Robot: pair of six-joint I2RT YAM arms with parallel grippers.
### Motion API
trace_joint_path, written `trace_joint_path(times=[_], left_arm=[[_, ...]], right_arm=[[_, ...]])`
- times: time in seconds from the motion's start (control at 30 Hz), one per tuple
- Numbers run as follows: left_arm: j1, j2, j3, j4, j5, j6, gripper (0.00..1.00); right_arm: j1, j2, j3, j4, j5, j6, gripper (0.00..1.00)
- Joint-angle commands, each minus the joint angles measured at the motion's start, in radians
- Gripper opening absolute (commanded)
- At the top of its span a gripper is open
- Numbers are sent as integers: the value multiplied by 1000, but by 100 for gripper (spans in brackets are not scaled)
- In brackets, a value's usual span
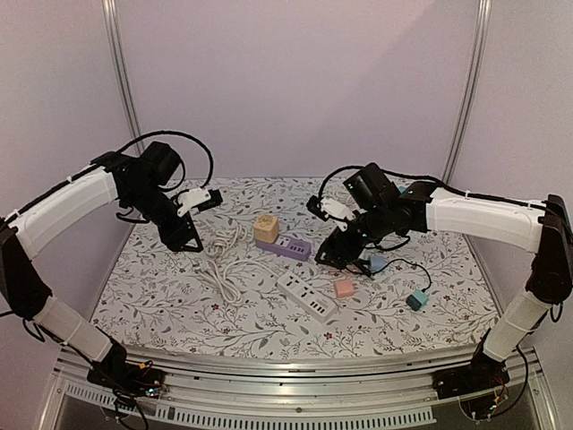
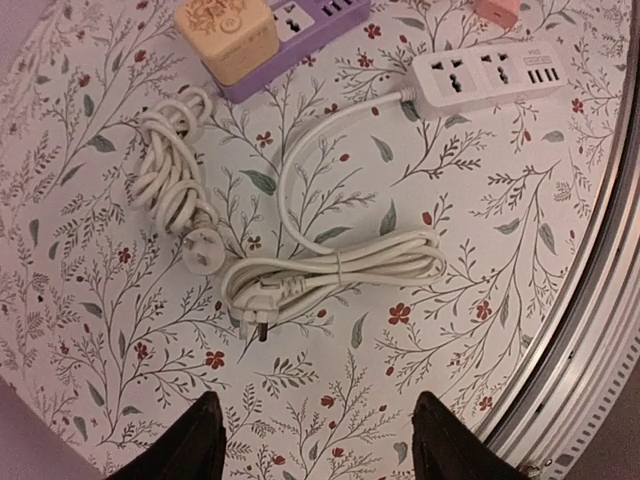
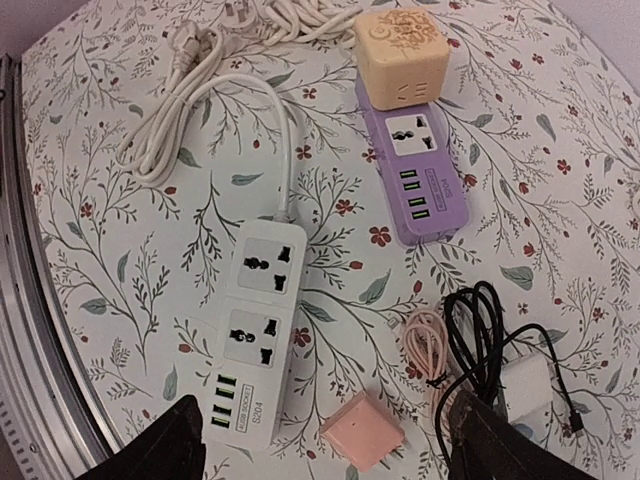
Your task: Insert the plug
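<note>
A white power strip [image 1: 307,295] lies mid-table, its coiled cord ending in a white plug [image 2: 262,303]. The strip also shows in the right wrist view [image 3: 252,330] and the left wrist view [image 2: 487,77]. A pink plug adapter [image 1: 344,288] lies beside it, prongs down-right in the right wrist view [image 3: 362,432]. My right gripper [image 3: 325,445] is open and empty, hovering above the strip's USB end and the pink adapter; it also shows in the top view [image 1: 333,253]. My left gripper [image 2: 315,440] is open and empty above bare cloth near the cord plug, and shows in the top view [image 1: 183,240].
A purple power strip [image 3: 415,170] carries a yellow cube adapter [image 3: 402,57]. A second coiled white cord with a plug [image 2: 203,250] lies left. A black cable [image 3: 480,330], a pink cable [image 3: 425,345], a white charger [image 3: 525,385] and a teal adapter [image 1: 417,299] lie right.
</note>
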Motion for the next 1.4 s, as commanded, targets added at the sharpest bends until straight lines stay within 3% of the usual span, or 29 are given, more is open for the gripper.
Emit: trace_joint_path(times=[0.0,0.17,0.27,0.37,0.53,0.8,0.9,0.93,1.07,1.13,1.27,1.37], left_arm=[[-104,117,24,57,1,56,64],[-108,293,18,229,-47,13,76],[-115,367,24,296,-15,-47,77],[-126,407,-11,382,4,-96,67],[-133,485,-50,445,-67,-124,40],[-146,555,-81,481,-47,-122,36],[-153,575,-86,476,-87,-124,3],[-153,569,-91,466,-88,-125,0],[-153,489,-161,372,1,-68,0],[-155,438,-212,323,40,-30,0],[-159,350,-307,256,65,16,0],[-165,292,-362,239,94,21,0]], right_arm=[[-33,55,-14,85,-158,422,80],[-32,131,19,90,-149,498,78],[-33,128,20,86,-125,495,78],[-32,109,9,75,-88,478,78],[-33,67,-16,70,-36,462,81],[-34,50,-31,70,-19,445,82],[-34,42,-35,70,-5,445,81],[-33,33,-38,69,5,446,82],[-53,-10,-61,65,44,469,87],[-74,-34,-75,67,69,501,98],[-139,-71,-95,70,107,598,99],[-205,-92,-114,103,-5,628,99]])
